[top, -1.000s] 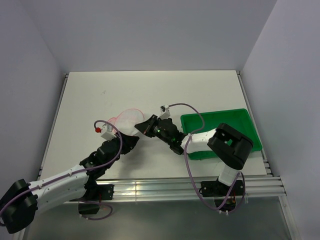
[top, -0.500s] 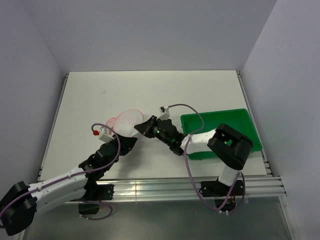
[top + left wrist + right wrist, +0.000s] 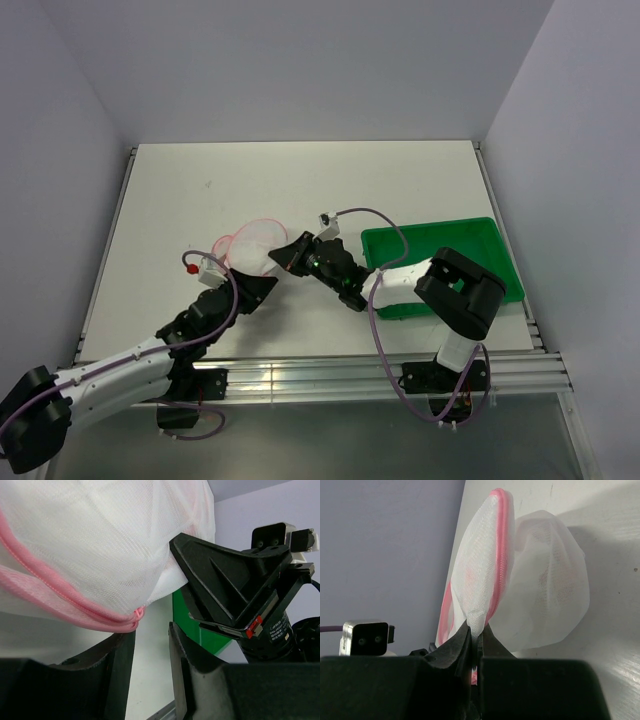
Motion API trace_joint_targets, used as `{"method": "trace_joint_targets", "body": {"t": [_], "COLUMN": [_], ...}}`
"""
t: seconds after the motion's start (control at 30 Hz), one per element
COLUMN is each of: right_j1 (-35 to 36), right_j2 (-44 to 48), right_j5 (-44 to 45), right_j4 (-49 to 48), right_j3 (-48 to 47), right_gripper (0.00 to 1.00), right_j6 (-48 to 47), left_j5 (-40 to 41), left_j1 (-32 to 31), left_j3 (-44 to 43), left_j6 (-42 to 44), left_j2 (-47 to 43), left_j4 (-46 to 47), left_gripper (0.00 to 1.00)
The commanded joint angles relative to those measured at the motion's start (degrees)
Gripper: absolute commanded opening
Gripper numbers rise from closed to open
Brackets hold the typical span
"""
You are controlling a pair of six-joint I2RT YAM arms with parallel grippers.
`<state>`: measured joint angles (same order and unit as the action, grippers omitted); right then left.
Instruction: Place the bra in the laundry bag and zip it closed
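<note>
White table (image 3: 300, 180); green tray (image 3: 440, 245) lies behind the right gripper (image 3: 475, 632). The laundry bag (image 3: 255, 243) stands up from the right jaws, which are clamped on its mesh edge. The left gripper (image 3: 150, 636) has its jaws slightly apart and holds nothing, with the bag's pink trim just ahead of them.

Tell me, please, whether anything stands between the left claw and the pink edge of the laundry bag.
Nothing visible does. The open left claw sits right by the pink edge of the laundry bag, with nothing between; the right claw pinches the mesh.
</note>
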<state>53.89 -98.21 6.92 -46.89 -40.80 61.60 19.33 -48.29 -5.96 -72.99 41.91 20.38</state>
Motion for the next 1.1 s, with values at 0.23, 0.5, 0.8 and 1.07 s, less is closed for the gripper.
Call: {"method": "trace_joint_targets", "body": {"t": [0.23, 0.5, 0.8, 1.07], "right_j1": [0.9, 1.2, 1.4, 1.4], "right_j2": [1.0, 1.4, 1.8, 2.2], "right_j5": [2.0, 2.0, 2.5, 3.1], "right_j4": [-1.4, -1.8, -2.3, -2.1], "right_j3": [1.0, 1.4, 2.0, 1.9], "right_gripper": [0.00, 0.00, 0.00, 0.00], "right_j6": [-2.0, -2.4, -2.5, -3.2], "left_j5": [-2.1, 2.5, 3.0, 2.7], "left_j1": [-1.1, -1.2, -1.2, -1.2], "left_j3": [0.6, 0.9, 0.1, 1.7], "left_j6": [-5.1, -4.3, -2.5, -3.6], "left_j2": [2.6, 1.7, 3.8, 1.4], "left_j4": [6.3, 7.2, 7.8, 4.3], "left_gripper": [0.42, 0.41, 0.40, 0.49]}}
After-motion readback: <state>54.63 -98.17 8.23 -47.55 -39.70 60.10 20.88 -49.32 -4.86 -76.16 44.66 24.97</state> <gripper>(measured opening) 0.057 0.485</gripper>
